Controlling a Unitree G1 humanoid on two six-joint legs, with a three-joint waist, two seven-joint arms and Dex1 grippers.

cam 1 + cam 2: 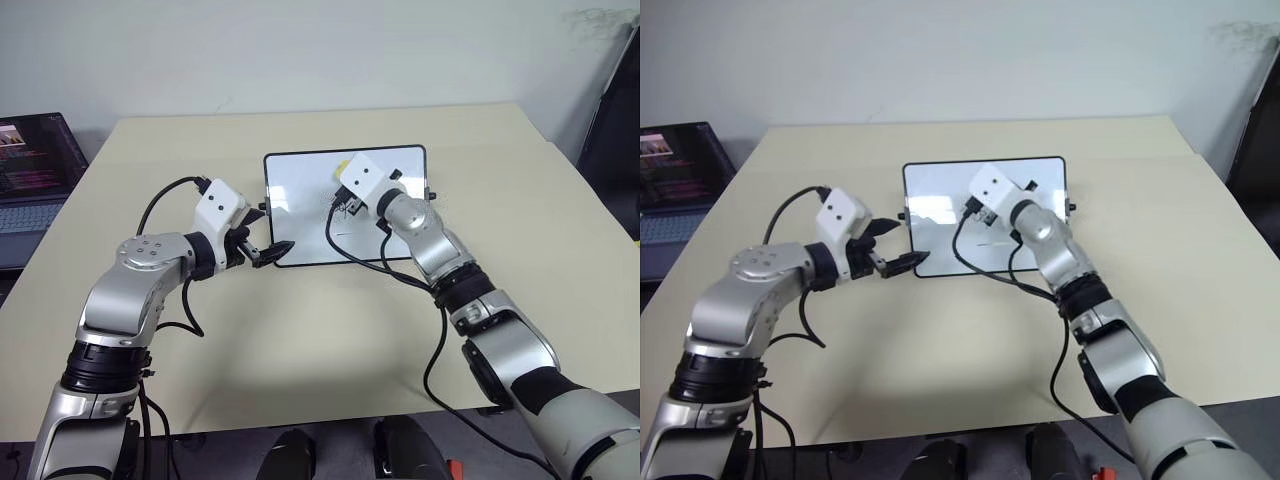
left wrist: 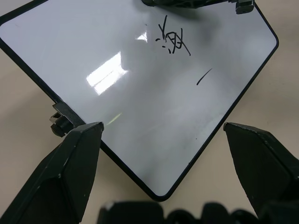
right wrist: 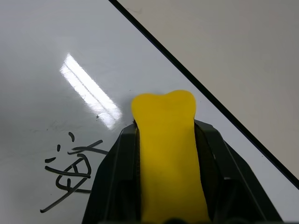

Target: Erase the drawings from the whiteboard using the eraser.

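The whiteboard (image 1: 300, 200) stands propped up on the beige table's middle. The drawings, a black scribble (image 2: 174, 41) and a short dash (image 2: 204, 76), sit near its middle. My right gripper (image 1: 350, 206) hovers in front of the scribble (image 3: 72, 170), shut on the yellow eraser (image 3: 168, 154), whose end sticks out between the fingers. A bit of the eraser (image 1: 343, 165) peeks out beyond the wrist. My left gripper (image 1: 268, 252) is open at the board's lower left corner, which lies between its spread fingers (image 2: 84, 154).
An open laptop (image 1: 35, 165) stands off the table's left edge. A dark object (image 1: 615, 130) stands at the far right. Black cables (image 1: 345, 250) hang from the right wrist across the board's lower edge. Bare tabletop (image 1: 320, 340) lies in front.
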